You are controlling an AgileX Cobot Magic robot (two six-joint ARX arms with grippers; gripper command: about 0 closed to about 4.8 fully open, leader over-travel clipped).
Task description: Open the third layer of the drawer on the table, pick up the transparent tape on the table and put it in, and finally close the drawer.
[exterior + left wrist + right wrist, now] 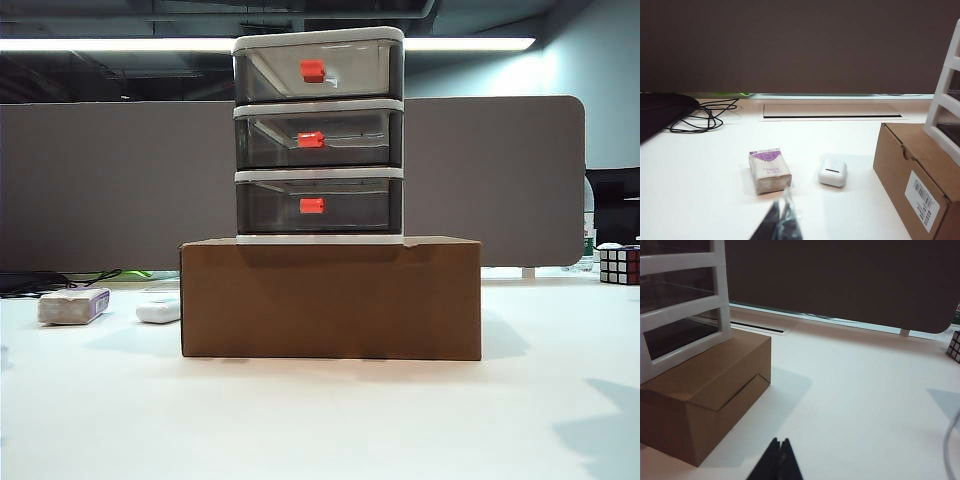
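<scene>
Right now the drawer [319,135] stands upright on a brown cardboard box [331,297] in the middle of the white desk [320,420], all three smoky layers pushed in. The third layer [318,206], lowest of the stack, shows its red-orange handle [312,205] at front centre. Left of the box lie a tissue pack [769,170] and a small white case [833,172], just apart from each other. A Rubik's cube [619,265] sits at the far right edge. The transparent tape appears to be pinched in the left gripper. The left gripper [782,225] hangs well above the desk near the tissue pack, jaws together. The right gripper [779,460] sits near the box's right side, jaws pressed together, holding nothing.
</scene>
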